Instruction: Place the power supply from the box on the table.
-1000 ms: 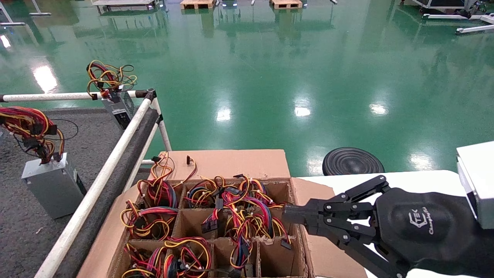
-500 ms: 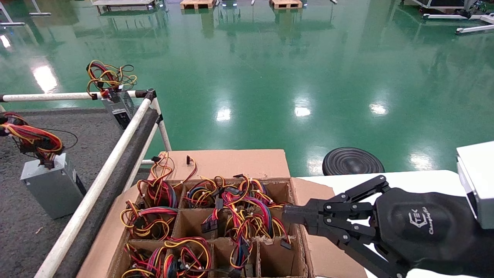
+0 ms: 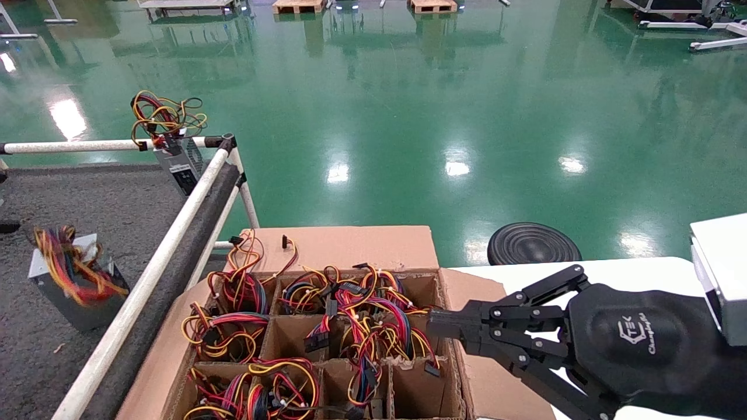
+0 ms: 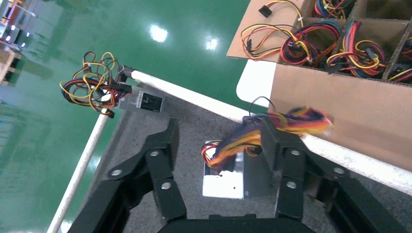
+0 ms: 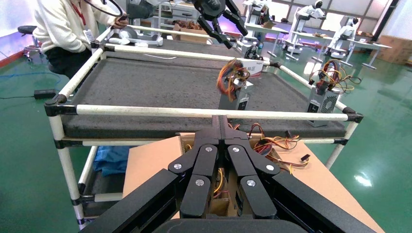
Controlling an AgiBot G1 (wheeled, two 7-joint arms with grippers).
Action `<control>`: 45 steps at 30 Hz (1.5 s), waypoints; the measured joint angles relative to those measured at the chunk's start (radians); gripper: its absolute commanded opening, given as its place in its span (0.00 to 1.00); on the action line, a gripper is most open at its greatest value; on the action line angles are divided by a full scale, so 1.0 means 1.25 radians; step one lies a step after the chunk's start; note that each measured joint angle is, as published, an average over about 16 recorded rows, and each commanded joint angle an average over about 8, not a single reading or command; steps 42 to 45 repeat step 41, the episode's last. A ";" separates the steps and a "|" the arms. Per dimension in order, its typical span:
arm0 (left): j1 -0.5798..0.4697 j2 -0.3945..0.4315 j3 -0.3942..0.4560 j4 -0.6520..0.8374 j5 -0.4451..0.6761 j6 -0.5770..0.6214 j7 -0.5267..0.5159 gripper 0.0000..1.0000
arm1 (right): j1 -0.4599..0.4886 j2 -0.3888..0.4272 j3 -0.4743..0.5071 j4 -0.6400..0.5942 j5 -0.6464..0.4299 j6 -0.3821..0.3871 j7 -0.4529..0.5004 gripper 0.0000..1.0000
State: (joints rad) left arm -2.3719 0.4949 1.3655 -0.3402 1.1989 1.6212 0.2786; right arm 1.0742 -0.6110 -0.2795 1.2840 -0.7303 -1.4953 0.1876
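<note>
The power supply [image 3: 76, 303], a silver-grey block, stands on the dark grey table [image 3: 105, 198] at the left, and its wire bundle [image 3: 73, 271] is blurred as it falls over it. In the left wrist view my left gripper [image 4: 219, 130] hangs open above the power supply [image 4: 223, 179], with the wires [image 4: 272, 128] loose by one finger. The right wrist view shows that left gripper [image 5: 233, 34] high above the supply [image 5: 233, 99]. My right gripper [image 3: 429, 326] is shut over the right edge of the box [image 3: 350, 248], whose cells hold more wired units.
A slimmer labelled unit [image 3: 184, 163] leans at the table's far corner against the white rail [image 3: 175, 216]. A black foam bar runs beside the rail. A white tabletop [image 3: 613, 271] lies under the box, with a black disc [image 3: 531, 244] on the green floor. A person [image 5: 63, 29] stands beyond the table.
The wire bundle, held up at the left edge a second ago, has dropped onto the power supply. The supply settled slightly. The right arm has not moved.
</note>
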 measured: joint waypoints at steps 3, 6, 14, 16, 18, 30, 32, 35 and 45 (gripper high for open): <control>-0.001 -0.006 0.010 -0.011 -0.011 0.001 -0.006 1.00 | 0.000 0.000 0.000 0.000 0.000 0.000 0.000 0.00; -0.003 -0.011 0.019 -0.020 -0.021 0.003 -0.011 1.00 | 0.000 0.000 0.000 0.000 0.000 0.000 0.000 0.00; -0.007 -0.020 0.037 -0.038 -0.041 0.005 -0.021 1.00 | 0.000 0.000 0.000 0.000 0.000 0.000 0.000 0.00; -0.008 -0.022 0.041 -0.041 -0.045 0.006 -0.022 1.00 | 0.000 0.000 0.000 0.000 0.000 0.000 0.000 0.00; -0.009 -0.023 0.043 -0.043 -0.048 0.006 -0.024 1.00 | 0.000 0.000 0.000 0.000 0.000 0.000 0.000 0.00; -0.011 -0.026 0.051 -0.049 -0.057 0.008 -0.027 1.00 | 0.000 0.000 0.000 0.000 0.000 0.000 0.000 0.58; -0.011 -0.026 0.051 -0.050 -0.057 0.008 -0.027 1.00 | 0.000 0.000 0.000 0.000 0.000 0.000 0.000 0.83; -0.011 -0.026 0.051 -0.050 -0.058 0.008 -0.027 1.00 | 0.000 0.000 0.000 0.000 0.000 0.000 0.000 1.00; -0.011 -0.027 0.052 -0.050 -0.058 0.008 -0.027 1.00 | 0.000 0.000 0.000 0.000 0.000 0.000 0.000 1.00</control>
